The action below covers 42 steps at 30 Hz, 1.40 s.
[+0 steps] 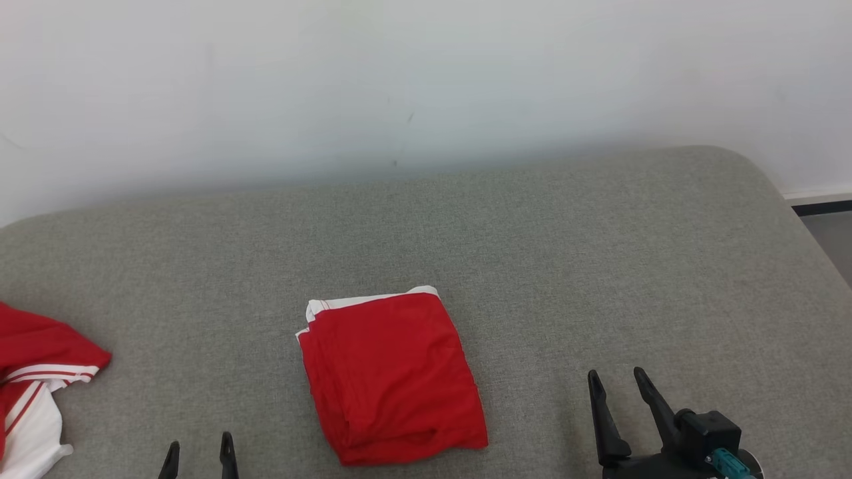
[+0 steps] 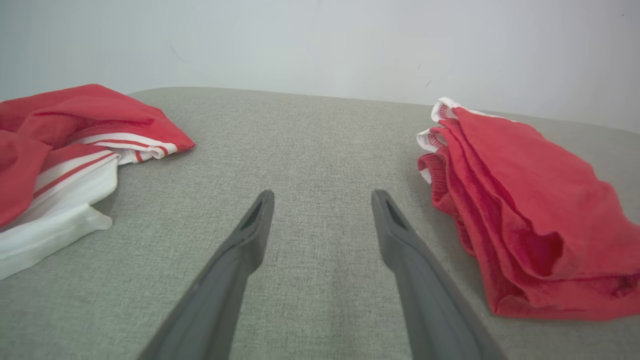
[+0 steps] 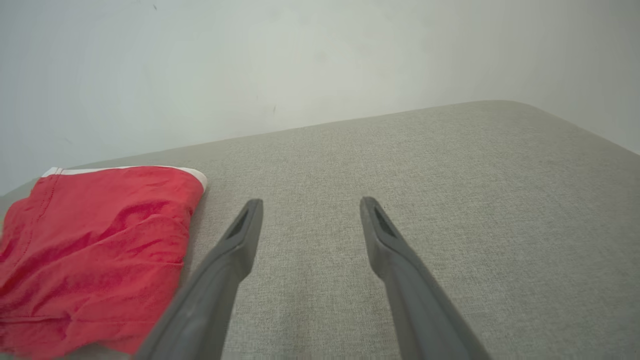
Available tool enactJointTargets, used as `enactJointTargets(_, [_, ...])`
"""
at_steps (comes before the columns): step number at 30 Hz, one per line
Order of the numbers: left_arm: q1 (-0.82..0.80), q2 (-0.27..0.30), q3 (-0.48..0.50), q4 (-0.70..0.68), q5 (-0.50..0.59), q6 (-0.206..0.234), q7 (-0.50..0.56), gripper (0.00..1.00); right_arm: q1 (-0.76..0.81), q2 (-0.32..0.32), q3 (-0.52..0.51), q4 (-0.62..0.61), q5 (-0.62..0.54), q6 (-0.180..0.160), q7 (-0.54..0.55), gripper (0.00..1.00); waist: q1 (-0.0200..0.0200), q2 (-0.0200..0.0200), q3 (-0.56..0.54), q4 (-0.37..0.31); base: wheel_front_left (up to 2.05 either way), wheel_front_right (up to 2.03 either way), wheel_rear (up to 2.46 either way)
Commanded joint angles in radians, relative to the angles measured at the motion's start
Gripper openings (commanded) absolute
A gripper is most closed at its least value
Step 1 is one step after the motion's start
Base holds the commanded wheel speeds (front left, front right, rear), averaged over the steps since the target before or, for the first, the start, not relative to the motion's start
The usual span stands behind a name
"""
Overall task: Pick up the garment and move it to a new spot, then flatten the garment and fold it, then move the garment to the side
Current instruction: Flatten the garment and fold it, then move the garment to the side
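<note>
the folded red garment (image 1: pixel 391 376) lies on the grey cushion (image 1: pixel 599 253) in the lower middle of the frame, between the left gripper (image 1: pixel 200 440) at the bottom edge and the right gripper (image 1: pixel 616 372) at lower right, both with fingers spread apart, gripping nothing.

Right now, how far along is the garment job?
Done: the red garment lies folded square on the grey surface. In hand: nothing; left gripper and right gripper sit open either side, touching no cloth. Left: moving it to the side. A crumpled red-and-white garment lies at far left.
</note>
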State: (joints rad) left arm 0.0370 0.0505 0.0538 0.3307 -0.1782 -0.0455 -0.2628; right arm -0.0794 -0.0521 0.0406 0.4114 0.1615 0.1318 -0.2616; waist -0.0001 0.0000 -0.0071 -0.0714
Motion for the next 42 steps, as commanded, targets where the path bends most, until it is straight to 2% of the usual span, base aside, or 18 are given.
enactJointTargets(1, [0.015, 0.000, 0.004, -0.005, 0.004, -0.001, -0.003, 1.00, 0.009, 0.002, 0.003, -0.002, 0.007, -0.002, -0.005, 1.00, 0.0001, 0.0000, -0.001, 0.001, 0.00, 0.00, 0.00])
enactJointTargets(12, [0.017, 0.000, -0.002, -0.024, 0.009, -0.002, -0.003, 1.00, 0.004, 0.002, 0.028, -0.001, 0.025, -0.002, -0.005, 1.00, 0.0001, 0.0000, 0.013, 0.017, 0.00, 0.00, 0.00])
enactJointTargets(24, [-0.036, 0.000, -0.100, -0.027, -0.022, 0.010, -0.003, 1.00, -0.102, 0.002, 0.094, 0.043, 0.076, -0.002, -0.004, 1.00, 0.0001, 0.0000, 0.104, 0.107, 0.00, 0.00, 0.00])
enactJointTargets(31, [-0.072, 0.000, -0.172, -0.038, -0.005, 0.005, -0.003, 1.00, -0.226, 0.001, 0.189, 0.163, 0.172, -0.002, -0.003, 1.00, 0.0001, 0.0000, 0.151, 0.162, 0.00, 0.00, 0.00])
enactJointTargets(33, [-0.087, 0.000, -0.198, -0.041, 0.002, 0.002, -0.003, 1.00, -0.288, 0.002, 0.218, 0.238, 0.209, -0.002, -0.003, 1.00, 0.0001, 0.0000, 0.166, 0.181, 0.00, 0.00, 0.00])
enactJointTargets(36, [-0.096, 0.000, -0.219, -0.044, 0.009, -0.002, -0.003, 1.00, -0.341, 0.002, 0.244, 0.325, 0.271, -0.002, 0.009, 1.00, 0.0001, 0.0000, 0.175, 0.195, 0.00, 0.00, 0.00])
enactJointTargets(42, [-0.106, 0.000, -0.237, -0.043, 0.010, -0.006, -0.003, 1.00, -0.416, 0.002, 0.286, 0.440, 0.315, -0.002, 0.021, 1.00, 0.0001, 0.0000, 0.183, 0.206, 0.00, 0.00, 0.00])
